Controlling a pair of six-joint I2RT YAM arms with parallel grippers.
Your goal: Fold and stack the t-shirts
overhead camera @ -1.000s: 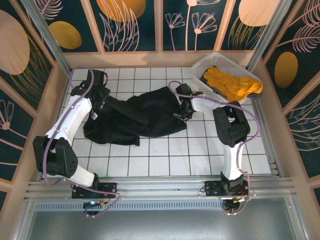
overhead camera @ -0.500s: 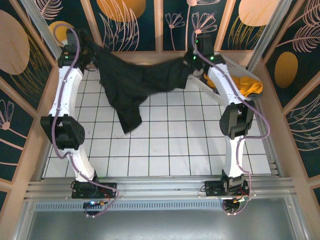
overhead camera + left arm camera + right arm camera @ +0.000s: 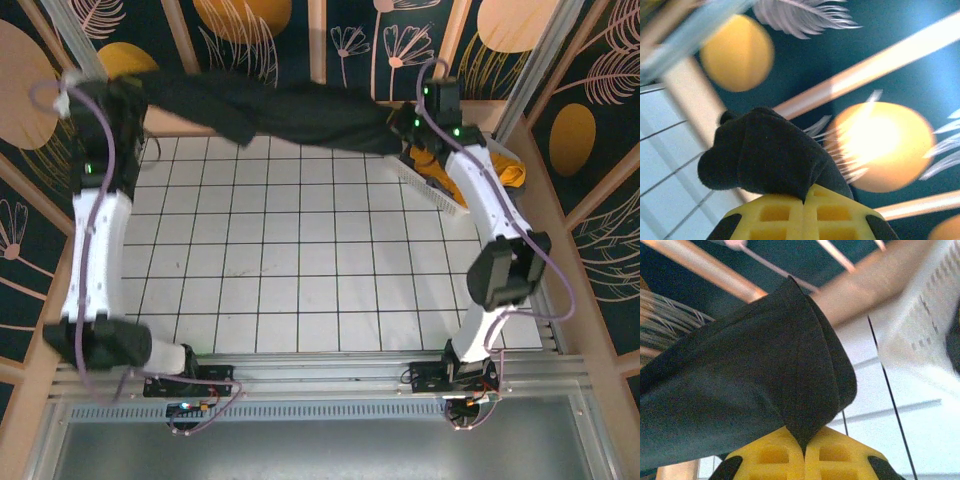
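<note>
Left gripper (image 3: 804, 196) and right gripper (image 3: 804, 442) both pinched tight on black shirt (image 3: 290, 105), stretched between them. Lower together, tension even, clear of basket (image 3: 920, 335) beside right gripper.

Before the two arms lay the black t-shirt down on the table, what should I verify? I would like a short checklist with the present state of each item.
1. The left hand grips the black t-shirt: ok, cloth is pinched in it.
2. The right hand grips it: ok, cloth is pinched there too.
3. Shirt lifted off the table: ok, it hangs between both hands.
4. Shirt spread flat: not ok, it is bunched and one flap droops near the left.
5. Which corners are held: cannot tell.
6. The mustard-orange t-shirt out of the way: ok, it lies in the basket.
</note>
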